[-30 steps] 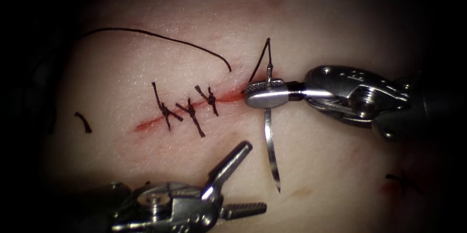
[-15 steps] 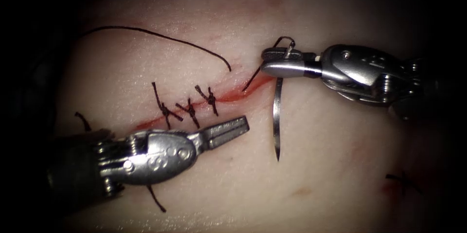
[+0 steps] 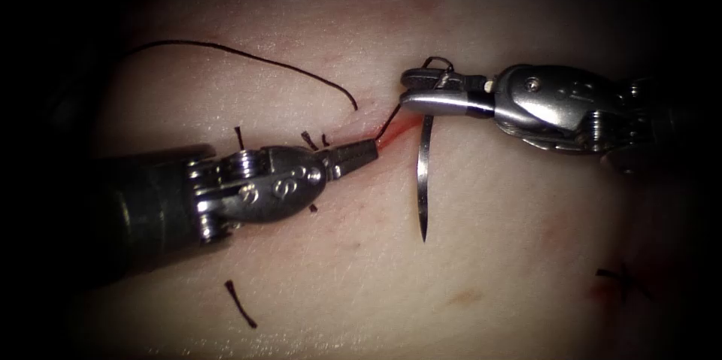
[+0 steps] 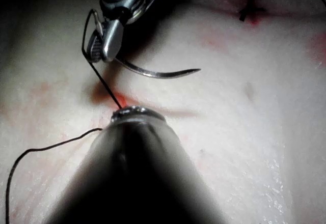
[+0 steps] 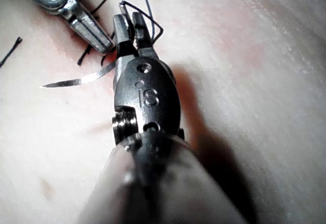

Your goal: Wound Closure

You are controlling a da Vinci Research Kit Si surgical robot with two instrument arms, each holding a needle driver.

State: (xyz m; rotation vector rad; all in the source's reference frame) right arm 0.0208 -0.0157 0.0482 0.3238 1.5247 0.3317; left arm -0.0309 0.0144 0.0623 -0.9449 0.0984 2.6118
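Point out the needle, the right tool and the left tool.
needle [image 3: 423, 180]: endoscope view, mid-shaft, free of the tissue.
right tool [image 3: 412, 91]: endoscope view, jaw tips, shut on the needle near its thread end.
left tool [image 3: 359, 153]: endoscope view, shut jaw tips at the cut.

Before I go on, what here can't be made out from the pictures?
- The stitches on the cut: endoscope view, mostly covered by the left tool.
- Whether the left tool holds the thread where it leaves the tissue: its tip hides the spot.
- The needle's back end: tucked inside the right tool.
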